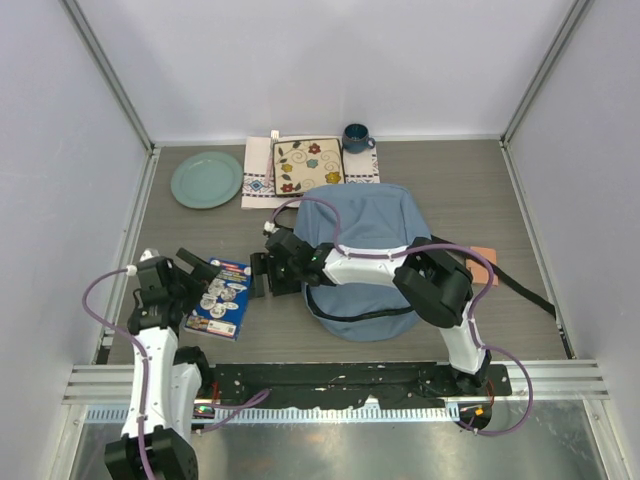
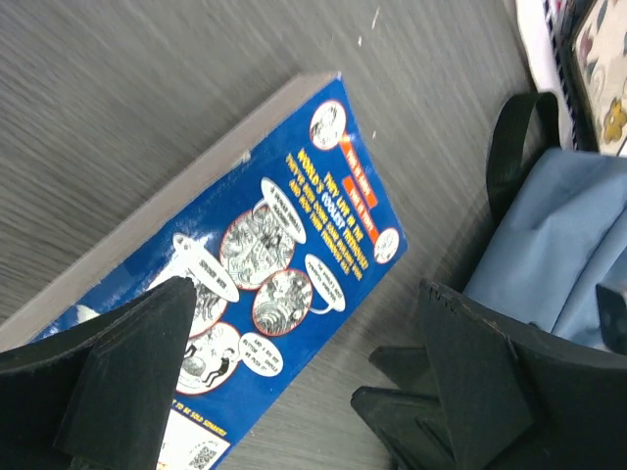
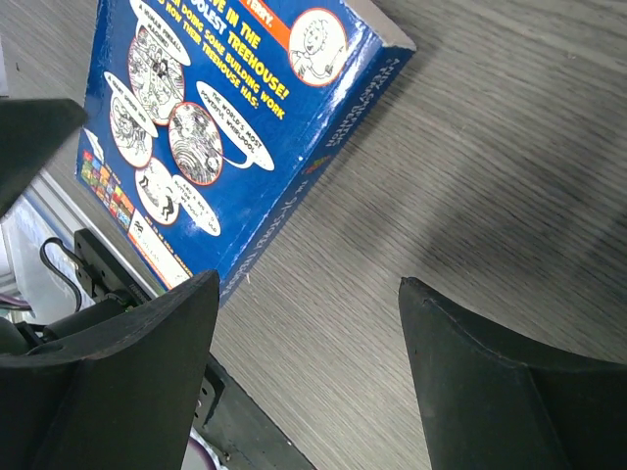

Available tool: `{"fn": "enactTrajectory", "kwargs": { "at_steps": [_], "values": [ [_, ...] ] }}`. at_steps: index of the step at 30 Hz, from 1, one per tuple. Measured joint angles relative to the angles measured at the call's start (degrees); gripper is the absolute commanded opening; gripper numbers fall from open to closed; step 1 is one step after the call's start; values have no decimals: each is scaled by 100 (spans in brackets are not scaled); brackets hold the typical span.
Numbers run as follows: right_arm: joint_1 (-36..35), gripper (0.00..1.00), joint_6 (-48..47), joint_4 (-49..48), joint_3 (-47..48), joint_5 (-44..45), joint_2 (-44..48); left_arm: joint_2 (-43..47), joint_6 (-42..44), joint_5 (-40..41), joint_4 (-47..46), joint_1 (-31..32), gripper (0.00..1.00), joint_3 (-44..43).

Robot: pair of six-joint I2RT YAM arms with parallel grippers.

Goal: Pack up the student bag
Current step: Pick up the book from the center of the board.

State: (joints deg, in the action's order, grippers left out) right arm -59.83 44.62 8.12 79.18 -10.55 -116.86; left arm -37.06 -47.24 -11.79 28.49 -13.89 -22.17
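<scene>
The student bag (image 1: 372, 225), a large light-blue backpack with black straps, lies in the middle of the table; its edge (image 2: 554, 245) shows at the right of the left wrist view. A blue comic-covered book (image 1: 222, 297) lies flat to its left. My left gripper (image 1: 200, 268) hovers open over the book (image 2: 284, 235), one finger above the cover and the other past its edge. My right arm reaches across the bag. My right gripper (image 1: 262, 258) stands open over bare table just right of the book (image 3: 211, 108). Neither gripper holds anything.
At the back stand a teal plate (image 1: 207, 179), a white embroidered cloth mat (image 1: 260, 175) with a floral square plate (image 1: 308, 165) on it, and a dark blue mug (image 1: 356, 137). An orange item (image 1: 485, 254) peeks out right of the bag. A black rail (image 1: 350, 380) runs along the near edge.
</scene>
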Motion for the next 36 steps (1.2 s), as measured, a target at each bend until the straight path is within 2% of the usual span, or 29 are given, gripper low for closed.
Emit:
{"fn": "enactTrajectory", "kwargs": {
  "at_steps": [3, 10, 16, 20, 30, 36],
  "values": [
    [20, 79, 44, -120, -98, -13, 33, -120, 81, 326, 205, 0, 99, -352],
    [20, 79, 186, -345, -306, -131, 107, -1145, 297, 1143, 232, 0, 100, -813],
    [20, 79, 223, -468, -420, -219, 140, -1746, 317, 1032, 66, 0, 100, -680],
    [20, 79, 275, -516, -420, -295, 140, -1744, 308, 916, -50, 0, 99, -455],
    [44, 79, 356, -658, -407, -308, 122, -986, 107, 420, -168, 59, 98, 35],
    [122, 79, 358, -645, -308, -284, 9, -1010, 92, 367, -195, 251, 98, 127]
  ]
}}
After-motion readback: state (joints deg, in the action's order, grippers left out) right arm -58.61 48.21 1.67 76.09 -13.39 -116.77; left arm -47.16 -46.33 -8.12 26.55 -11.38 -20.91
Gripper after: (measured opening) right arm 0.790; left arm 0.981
